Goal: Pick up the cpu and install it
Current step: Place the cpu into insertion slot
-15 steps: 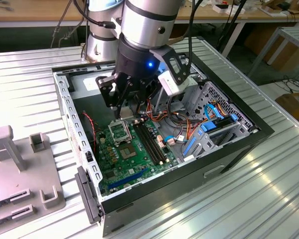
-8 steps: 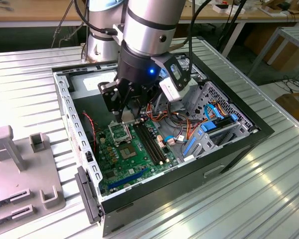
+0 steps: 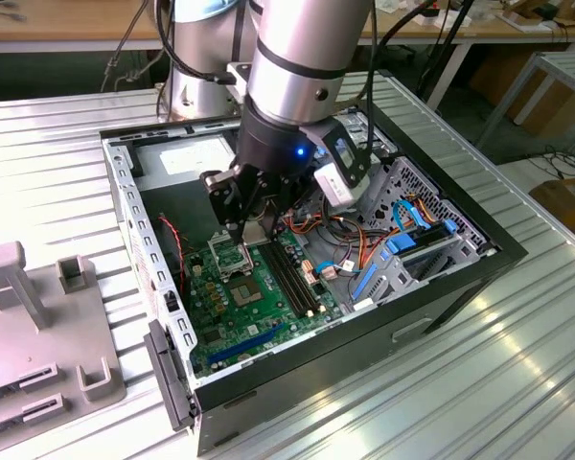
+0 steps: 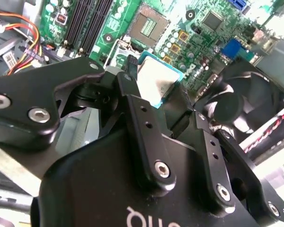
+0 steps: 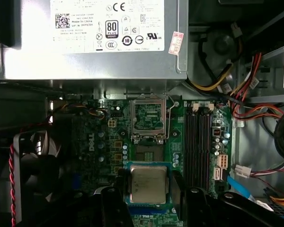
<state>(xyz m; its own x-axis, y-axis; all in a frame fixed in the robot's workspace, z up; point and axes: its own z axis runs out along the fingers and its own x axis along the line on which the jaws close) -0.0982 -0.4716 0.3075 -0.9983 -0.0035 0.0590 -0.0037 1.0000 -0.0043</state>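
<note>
In both wrist views the cpu [image 5: 148, 183] [image 4: 157, 78] is a square chip with a silver lid and a blue rim. It is clamped between two black fingers [image 5: 117, 191], so my gripper [image 5: 148, 189] [image 4: 156, 94] is shut on it. It hangs above the green motherboard [image 5: 97, 142], a short way from the open metal-framed cpu socket [image 5: 148, 118] [image 4: 149, 21]. In the exterior view my gripper [image 3: 244, 228] reaches down into the open computer case, just above the socket [image 3: 232, 257].
A silver power supply [image 5: 99, 42] lies beyond the socket. A black fan [image 5: 38, 161] sits on one side, with memory slots [image 5: 199, 142] and loose cables [image 5: 255, 94] on the other. The case walls [image 3: 134, 220] ring the board. A grey fixture [image 3: 38, 326] stands at the exterior view's left.
</note>
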